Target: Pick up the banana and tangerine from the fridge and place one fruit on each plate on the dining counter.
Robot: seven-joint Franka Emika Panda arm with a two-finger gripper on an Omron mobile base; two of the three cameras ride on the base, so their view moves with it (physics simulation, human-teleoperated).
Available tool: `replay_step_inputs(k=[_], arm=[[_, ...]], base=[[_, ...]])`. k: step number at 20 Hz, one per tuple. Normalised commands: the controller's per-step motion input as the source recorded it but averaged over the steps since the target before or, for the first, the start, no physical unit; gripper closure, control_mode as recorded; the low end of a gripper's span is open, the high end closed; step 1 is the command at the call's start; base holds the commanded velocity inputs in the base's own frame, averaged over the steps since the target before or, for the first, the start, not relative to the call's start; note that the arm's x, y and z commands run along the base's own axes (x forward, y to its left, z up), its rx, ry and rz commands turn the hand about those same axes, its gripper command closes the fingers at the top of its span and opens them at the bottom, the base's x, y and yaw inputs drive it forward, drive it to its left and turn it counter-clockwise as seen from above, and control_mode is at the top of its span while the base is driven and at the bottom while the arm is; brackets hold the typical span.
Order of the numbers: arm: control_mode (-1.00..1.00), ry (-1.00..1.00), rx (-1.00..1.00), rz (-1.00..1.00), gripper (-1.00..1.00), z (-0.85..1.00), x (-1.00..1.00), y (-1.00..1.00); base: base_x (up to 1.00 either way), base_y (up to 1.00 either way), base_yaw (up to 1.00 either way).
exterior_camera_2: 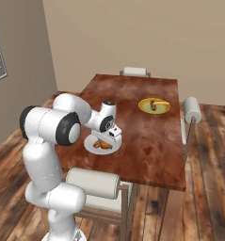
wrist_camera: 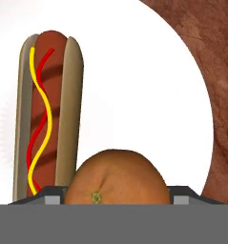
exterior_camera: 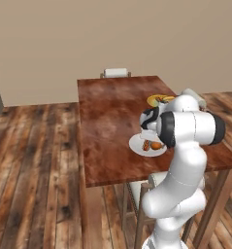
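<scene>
The small smooth orange tangerine (wrist_camera: 118,177) is lying on the round flat white plate (wrist_camera: 149,95), just beside a hot dog in a tan bun with wavy red and yellow lines of sauce (wrist_camera: 48,114). In the hand view the two dark finger tips (wrist_camera: 53,194) are standing on either side of the tangerine, with the fruit sitting between them. The claw (exterior_camera_2: 106,141) is hanging directly over the white plate; the jaws are spread about as wide as the fruit, and it is not possible to tell whether they are pressing on it or standing just clear.

The white plate is sitting near the bench (exterior_camera_2: 151,136) edge closest to the robot, on the glossy reddish-brown wood top. The round flat yellow plate (exterior_camera_2: 154,105) is sitting well apart from it, toward the far right part of the bench, and is carrying the curved yellow banana (exterior_camera_2: 158,102) together with a small brown food item. White-cushioned chairs (exterior_camera_2: 92,183) are standing at the near, far and right edges of the bench.
</scene>
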Motion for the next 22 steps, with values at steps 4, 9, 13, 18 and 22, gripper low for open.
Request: replay_step_inputs(k=[4, 9, 13, 18, 22], arm=[[-1.0, -0.09, 0.0, 0.0, -1.0, -0.12, 0.02, 0.0], [-1.0, -0.23, 0.0, 0.0, -1.0, 0.06, -0.21, -0.05], [-1.0, -0.24, 0.0, 0.0, -1.0, 0.43, -0.36, -0.06], [-1.0, -0.19, 0.0, 0.0, -1.0, 0.77, -0.41, -0.08], [-1.0, -0.12, 0.0, 0.0, -1.0, 0.9, -0.4, -0.04]], base=[[0.0, 0.0, 0.0], [0.0, 0.0, 0.0], [0.0, 0.0, 0.0], [0.0, 0.0, 0.0], [0.0, 0.0, 0.0]])
